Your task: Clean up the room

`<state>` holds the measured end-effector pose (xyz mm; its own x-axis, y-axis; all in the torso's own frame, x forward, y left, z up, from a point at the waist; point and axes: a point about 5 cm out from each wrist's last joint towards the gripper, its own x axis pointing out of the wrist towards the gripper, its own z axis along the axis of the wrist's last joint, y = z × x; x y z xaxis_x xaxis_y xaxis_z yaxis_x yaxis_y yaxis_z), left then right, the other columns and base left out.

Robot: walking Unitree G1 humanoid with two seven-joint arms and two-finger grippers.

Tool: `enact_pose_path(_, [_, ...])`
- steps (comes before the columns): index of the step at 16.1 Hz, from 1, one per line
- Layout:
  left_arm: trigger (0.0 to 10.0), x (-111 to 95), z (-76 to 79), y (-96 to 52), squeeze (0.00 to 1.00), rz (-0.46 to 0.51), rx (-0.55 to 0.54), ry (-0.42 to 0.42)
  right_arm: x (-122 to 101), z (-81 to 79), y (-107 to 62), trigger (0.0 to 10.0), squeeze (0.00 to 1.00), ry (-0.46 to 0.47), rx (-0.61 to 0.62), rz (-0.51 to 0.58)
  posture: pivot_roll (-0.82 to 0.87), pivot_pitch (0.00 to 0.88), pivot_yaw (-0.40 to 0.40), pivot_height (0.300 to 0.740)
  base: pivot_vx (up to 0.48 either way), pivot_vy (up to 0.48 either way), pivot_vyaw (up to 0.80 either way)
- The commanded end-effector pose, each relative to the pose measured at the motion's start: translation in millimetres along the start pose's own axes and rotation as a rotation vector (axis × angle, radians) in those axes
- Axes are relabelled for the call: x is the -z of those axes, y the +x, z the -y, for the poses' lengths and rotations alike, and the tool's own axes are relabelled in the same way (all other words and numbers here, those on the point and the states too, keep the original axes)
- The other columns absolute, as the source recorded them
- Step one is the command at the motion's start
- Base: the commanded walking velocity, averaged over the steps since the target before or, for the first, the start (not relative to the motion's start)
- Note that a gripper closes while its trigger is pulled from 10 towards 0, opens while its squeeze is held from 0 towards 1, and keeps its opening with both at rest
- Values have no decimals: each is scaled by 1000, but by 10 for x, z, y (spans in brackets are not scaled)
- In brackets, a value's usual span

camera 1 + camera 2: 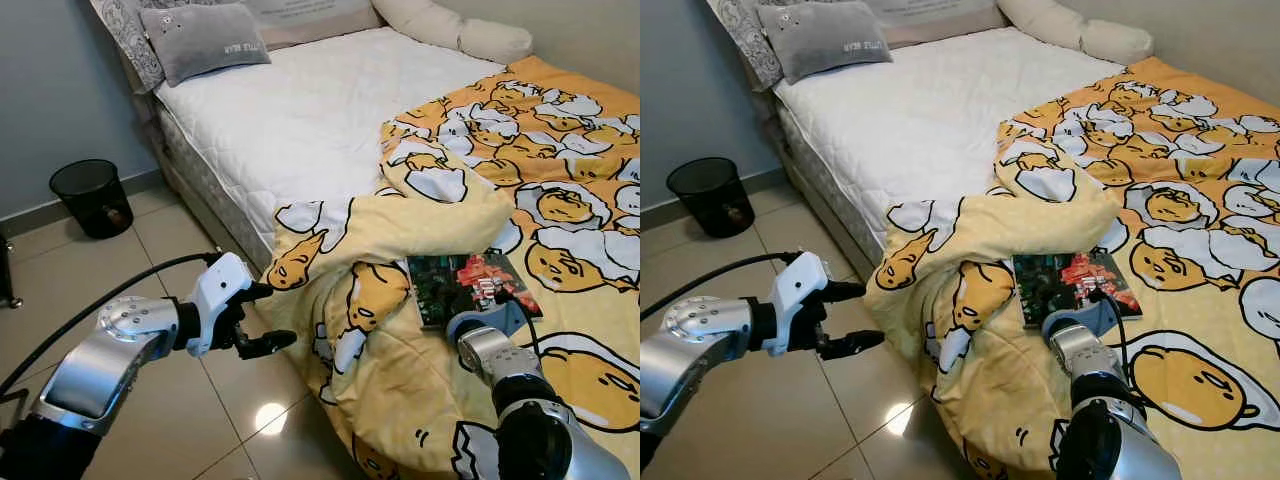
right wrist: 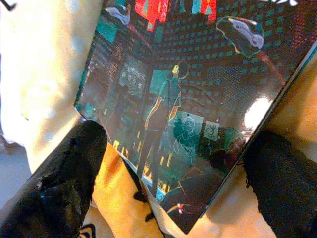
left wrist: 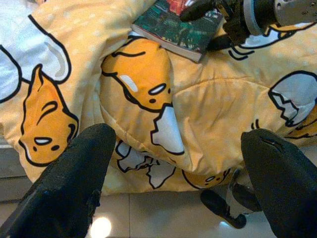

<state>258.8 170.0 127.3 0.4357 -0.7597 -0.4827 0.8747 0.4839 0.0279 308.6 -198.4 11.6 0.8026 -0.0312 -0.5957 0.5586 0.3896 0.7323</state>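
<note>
Right wrist view: my right gripper, fingers spread apart, straddles a dark glossy illustrated paperback book lying flat on the yellow egg-print quilt. My left gripper, open, hovers at nine o'clock beside the quilt's hanging edge.

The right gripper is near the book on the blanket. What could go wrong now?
1. The book lies flat on the soft yellow blanket, and the right gripper is open around its corner; closing may pinch fabric too, or push the book away.
2. The blanket hangs over the bed edge, so the book might slide to the floor.
</note>
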Motion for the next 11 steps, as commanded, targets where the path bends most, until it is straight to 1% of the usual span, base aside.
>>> enact_pose_path(1, [10000, -16, 26, -21, 0, -5, 18, 7, -74, -116, 13, 10000, 0, 21, -49, 45, 129, 0, 18, 740, 0, 0, 0])
enact_pose_path(4, [10000, -24, 38, -45, 0, -8, 25, 4, -135, -139, 21, 10000, 0, 45, -75, 102, 139, 0, 17, 740, 0, 0, 0])
enact_pose_path(5, [10000, -41, 40, -56, 0, -6, 26, 2, -199, -220, 20, 10000, 0, 57, -131, 143, 142, 0, 16, 740, 0, 0, 0])
enact_pose_path(6, [10000, -46, 40, -60, 0, -6, 26, 1, -226, -262, 18, 10000, 0, 62, -158, 158, 143, 0, 17, 740, 0, 0, 0])
enact_pose_path(7, [10000, -46, 40, -60, 0, -6, 26, 1, -226, -262, 18, 10000, 0, 62, -158, 158, 143, 0, 17, 740, 0, 0, 0])
enact_pose_path(8, [10000, -49, 40, -62, 0, -6, 25, 1, -251, -296, 15, 10000, 0, 63, -178, 174, 143, 0, 17, 740, 0, 0, 0])
enact_pose_path(9, [10000, -73, 29, -73, 0, -4, 21, 2, -260, -376, 23, 10000, 0, 125, -211, 182, 155, 0, 19, 740, 0, 0, 0])
enact_pose_path(10, [10000, -83, 24, -81, 0, -5, 20, 1, -250, -393, 29, 10000, 0, 166, -211, 187, 155, 0, 19, 740, 0, 0, 0])
enact_pose_path(11, [10000, -85, 23, -83, 0, -5, 20, 1, -248, -399, 30, 10000, 0, 179, -214, 189, 155, 0, 19, 740, 0, 0, 0])
